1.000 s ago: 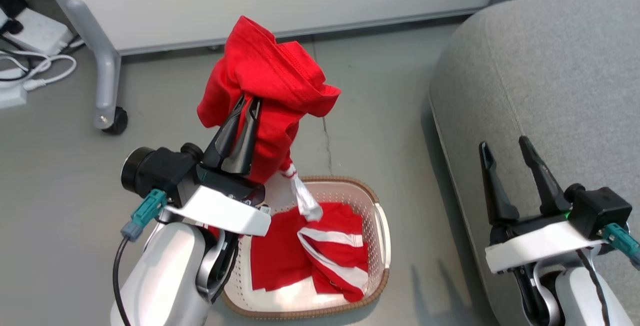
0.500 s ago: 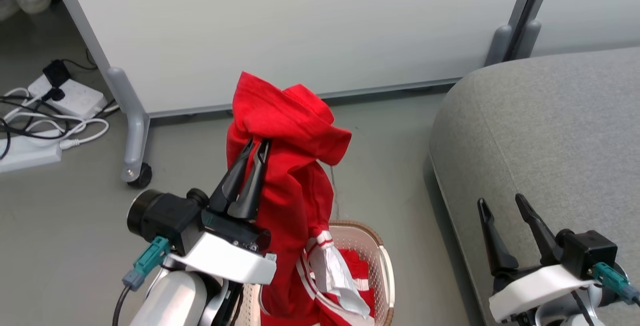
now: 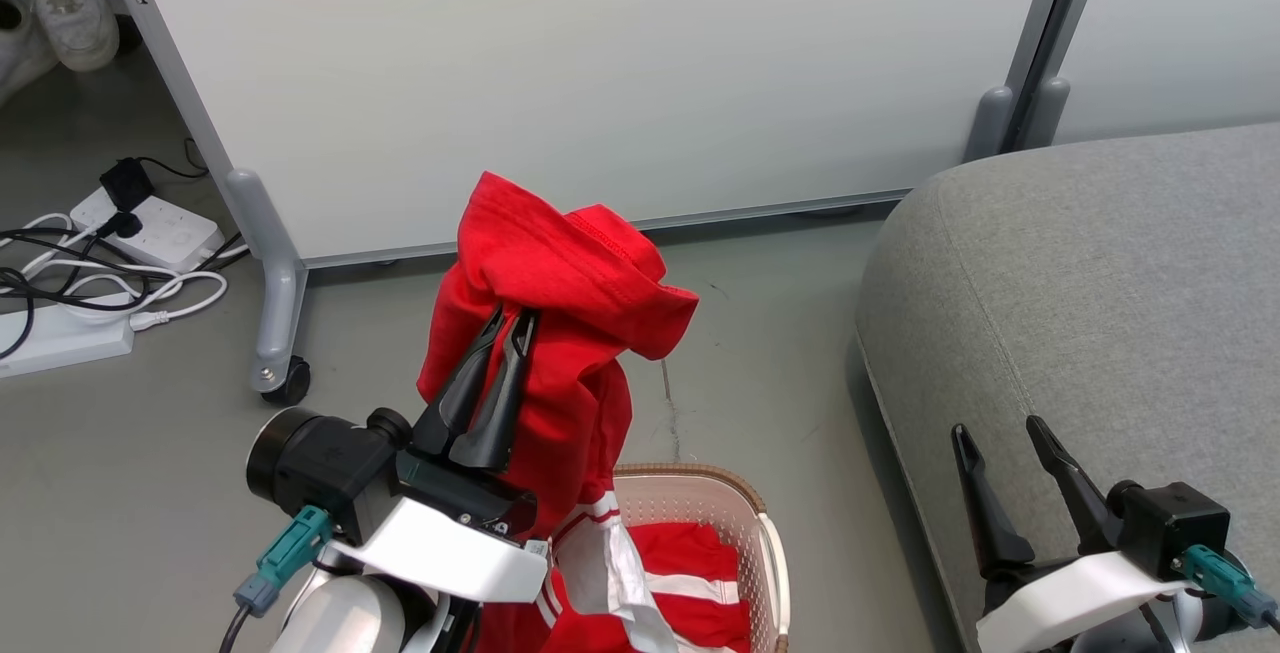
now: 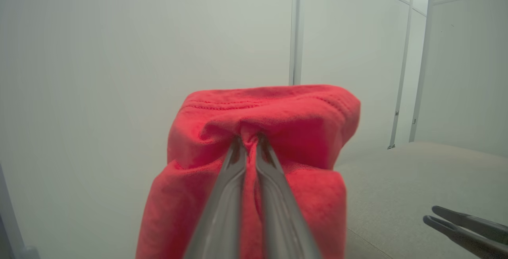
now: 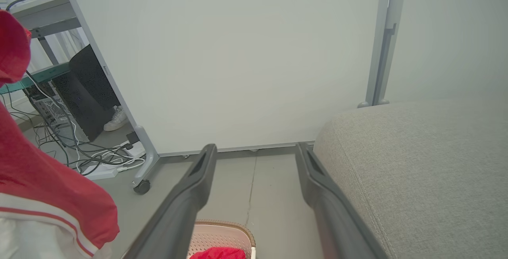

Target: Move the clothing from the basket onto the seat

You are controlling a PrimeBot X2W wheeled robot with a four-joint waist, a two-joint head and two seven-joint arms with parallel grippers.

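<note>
My left gripper (image 3: 510, 318) (image 4: 249, 140) is shut on a red garment (image 3: 560, 313) (image 4: 262, 132), holding it up above the basket (image 3: 770, 553). The fabric drapes over the fingertips and hangs down to the basket, showing white trim (image 3: 610, 563) low down. More red clothing with white stripes (image 3: 700, 583) lies inside the basket. The grey seat (image 3: 1100, 303) (image 5: 420, 164) stands to the right. My right gripper (image 3: 1000, 428) (image 5: 256, 150) is open and empty at the seat's near left edge. The held garment also hangs at the left of the right wrist view (image 5: 35, 179).
A white partition panel (image 3: 600, 63) on castor legs (image 3: 280, 373) stands behind. Power strips and cables (image 3: 90, 273) lie on the grey floor at the left, with white shoes (image 3: 70, 3) at the top left. A black computer case (image 5: 87, 92) sits behind the panel.
The head camera has tilted up, so the basket has slid towards the bottom edge. The left gripper has raised the red garment higher out of the basket. The right gripper stays open.
</note>
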